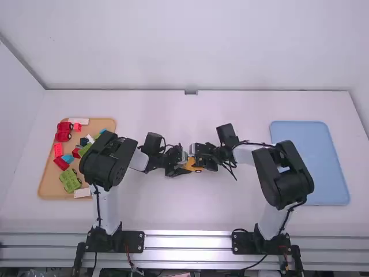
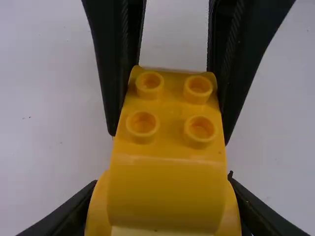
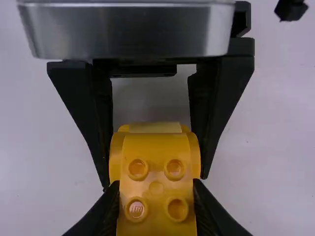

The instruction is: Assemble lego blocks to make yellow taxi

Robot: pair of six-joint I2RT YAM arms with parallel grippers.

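the yellow toy car (image 1: pixel 194 164) was held above the middle of the white table (image 1: pixel 150 213), about midway between its far edge and its near edge, with a claw at either end. the left gripper (image 1: pixel 181 165) was parted by just the toy's width, its two fingers pressed on both sides of the yellow body. the right gripper (image 1: pixel 198 157) was parted in the same way, also clamped on the toy from its other end. in the left wrist view four round studs showed on the part between the right gripper's fingers (image 2: pixel 117 83), and the right wrist view showed four studs on the end nearest its camera, with a pale cream piece (image 3: pixel 155 127) beyond them. by the table's left edge lay a tan tray (image 1: pixel 108 122) with red blocks (image 1: pixel 58 149), a green block (image 1: pixel 71 180), a light blue block (image 1: pixel 68 158), a white block (image 1: pixel 78 121) at its far edge and another (image 1: pixel 82 193) near its near right corner. by the table's right edge lay a blue tray (image 1: pixel 323 167).
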